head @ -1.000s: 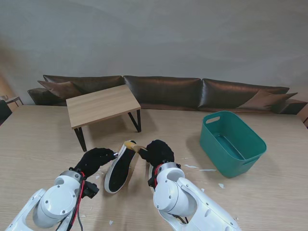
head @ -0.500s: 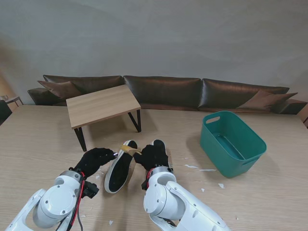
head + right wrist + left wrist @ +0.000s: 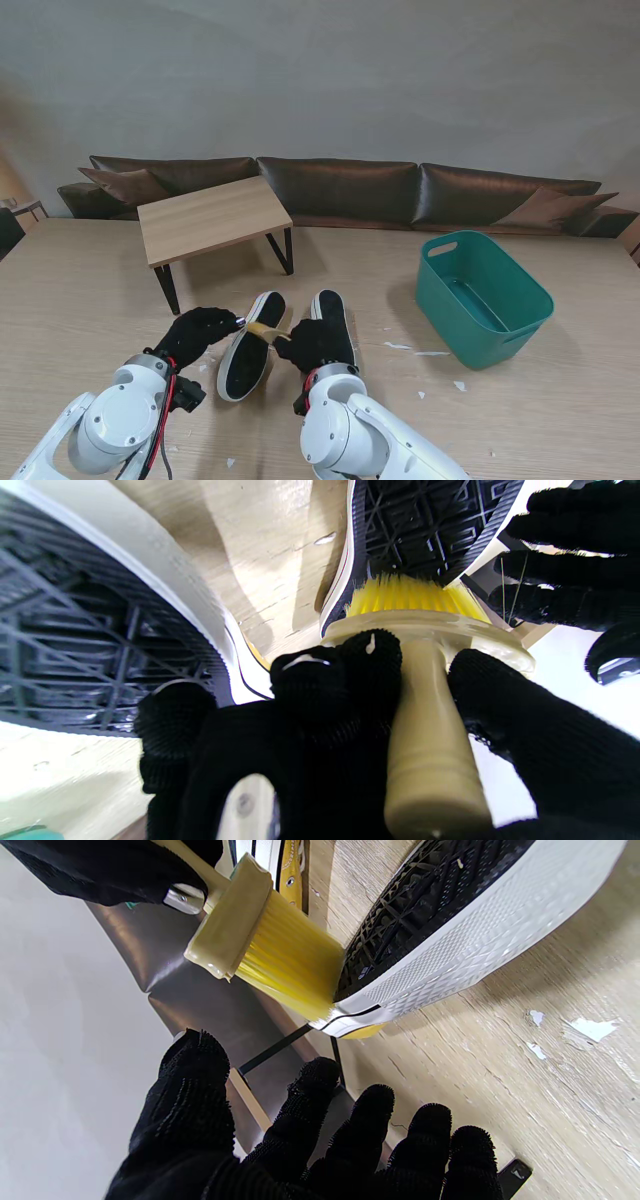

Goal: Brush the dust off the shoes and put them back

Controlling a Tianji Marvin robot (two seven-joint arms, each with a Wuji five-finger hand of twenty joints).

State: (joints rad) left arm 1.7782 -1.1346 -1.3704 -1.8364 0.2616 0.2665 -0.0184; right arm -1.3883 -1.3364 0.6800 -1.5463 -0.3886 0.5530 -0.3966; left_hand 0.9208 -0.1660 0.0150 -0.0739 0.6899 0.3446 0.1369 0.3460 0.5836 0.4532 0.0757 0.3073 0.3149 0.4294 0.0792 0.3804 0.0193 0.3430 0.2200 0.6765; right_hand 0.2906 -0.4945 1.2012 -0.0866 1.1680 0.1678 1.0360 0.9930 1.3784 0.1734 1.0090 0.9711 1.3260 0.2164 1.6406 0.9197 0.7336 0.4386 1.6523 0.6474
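Brushing: the right robot hand (image 3: 318, 342) is gripping the brush (image 3: 264, 329) by its handle, fingers wrapped around it, and the yellow bristles are pressing on the sole of the left shoe (image 3: 250, 345) near one end.
Left shoe: it is lying upside down on the table (image 3: 90, 290), sole facing up, to the robot's left of the right shoe (image 3: 333, 315).
Left robot hand: the left robot hand (image 3: 197, 333) is open beside the left shoe; its wrist view is showing the fingers (image 3: 320, 1100) spread and apart from the sole, so it is not holding the shoe.
Right shoe: it is sitting partly under the right robot hand, just beside the left shoe.
Risk, sliding: as the left shoe is not being held, the push of the bristles is likely to be shoving or rolling it toward the left robot hand.
Risk, collision: the brush is working close to the left fingers and could be catching them.
Risk, litter: white scraps (image 3: 432, 353) are lying around and could be getting swept back onto the shoes.
Room: the small wooden table (image 3: 210, 217) is standing farther from me, the green tub (image 3: 481, 297) well apart on the right; nearer to me the surface is looking mostly bare.
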